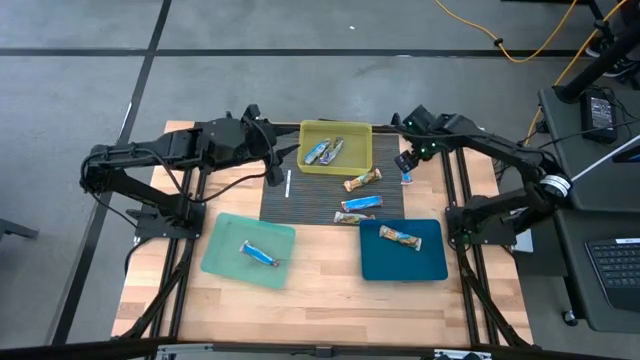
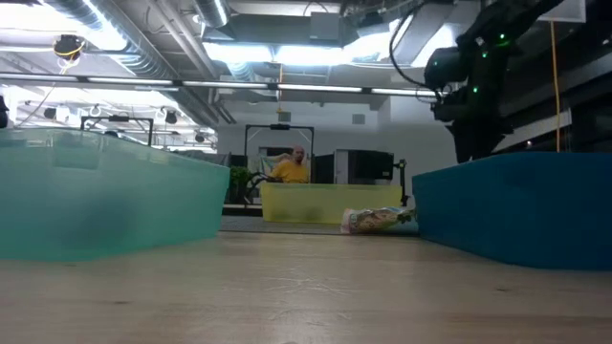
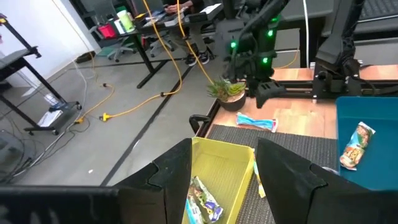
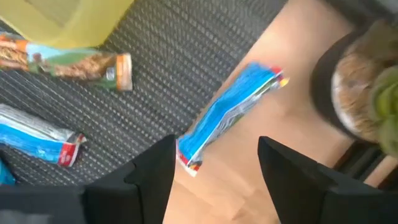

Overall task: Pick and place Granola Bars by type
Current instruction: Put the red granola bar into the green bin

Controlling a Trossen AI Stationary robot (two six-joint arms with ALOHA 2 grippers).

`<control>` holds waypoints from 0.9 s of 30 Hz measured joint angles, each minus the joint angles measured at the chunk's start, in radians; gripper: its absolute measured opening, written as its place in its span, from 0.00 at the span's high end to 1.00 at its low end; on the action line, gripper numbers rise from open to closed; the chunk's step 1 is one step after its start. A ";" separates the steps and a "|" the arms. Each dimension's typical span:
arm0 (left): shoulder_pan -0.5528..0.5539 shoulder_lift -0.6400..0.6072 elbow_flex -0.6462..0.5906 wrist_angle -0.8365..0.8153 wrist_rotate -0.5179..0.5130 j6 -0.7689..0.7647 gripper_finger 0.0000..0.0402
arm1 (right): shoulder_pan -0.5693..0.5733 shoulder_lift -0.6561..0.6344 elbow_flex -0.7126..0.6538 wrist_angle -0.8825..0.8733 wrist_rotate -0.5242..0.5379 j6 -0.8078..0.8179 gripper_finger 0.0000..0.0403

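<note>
Worktop (image 1: 320,290): teal tray (image 1: 215,262) holds one blue bar, dark blue tray (image 1: 432,265) one tan bar, yellow bin (image 1: 312,160) two bars; three more lie on the dark mat (image 1: 300,205)

Right tool (image 4: 214,155) hovers open and empty over a blue granola bar (image 4: 227,115) that straddles the mat edge and the wood. Left tool (image 3: 221,171), open and empty, waits above the yellow bin

Risk: the bar lies diagonal to the jaws; a finger could catch one end and skid the glossy wrapper off the mat

Right wrist view shows this diagonal lie; high view gives only a speck by the tool
</note>
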 joint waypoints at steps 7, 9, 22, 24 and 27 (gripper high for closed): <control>0.000 0.000 0.000 0.000 0.000 0.001 0.58 | 0.000 0.043 -0.073 0.074 -0.010 0.083 0.42; 0.000 0.000 0.000 0.000 0.000 0.001 0.58 | 0.000 0.059 -0.088 0.115 -0.011 0.104 0.40; 0.000 0.000 0.000 0.000 0.011 0.003 0.58 | 0.000 0.222 -0.106 0.207 -0.004 0.136 0.36; 0.000 0.000 0.000 0.000 0.012 0.003 0.58 | 0.000 0.245 -0.106 0.217 -0.004 0.136 0.36; 0.000 0.000 0.000 0.000 0.012 0.003 0.58 | 0.000 0.276 -0.106 0.223 -0.001 0.135 0.36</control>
